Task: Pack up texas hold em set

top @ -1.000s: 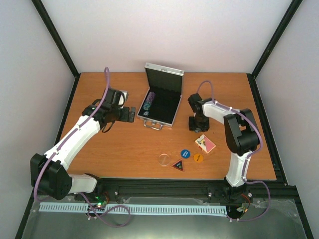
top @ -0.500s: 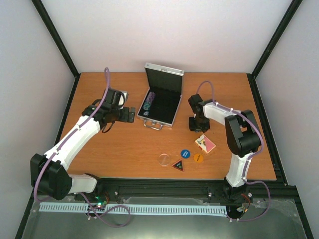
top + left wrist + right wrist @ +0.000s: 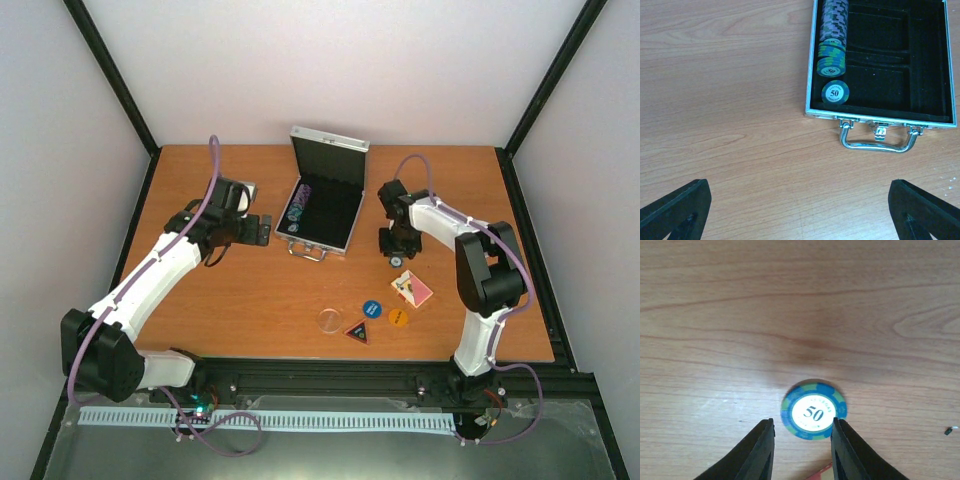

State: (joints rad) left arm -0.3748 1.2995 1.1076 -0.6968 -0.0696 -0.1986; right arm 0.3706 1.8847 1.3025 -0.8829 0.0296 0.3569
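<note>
- Done: silver case (image 3: pixel 338 212) open, chip row (image 3: pixel 834 30) already inside.
- My right claw (image 3: pixel 802 427) straddles a loose 50 chip (image 3: pixel 813 412) on the tabletop (image 3: pixel 250 290); clamped or not, I cannot tell.
- My left claw (image 3: pixel 797 200) released; buttons (image 3: pixel 373 309), card deck (image 3: pixel 412 288) unpacked.

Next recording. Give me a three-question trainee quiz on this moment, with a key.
1. True or false: the case stands open.
2. What lies between the right gripper's fingers? A a die; B a chip marked 50; C a pen.
3. Which gripper stands wide open with only bare table beneath it?
Key: 1 true; 2 B; 3 the left gripper.
</note>
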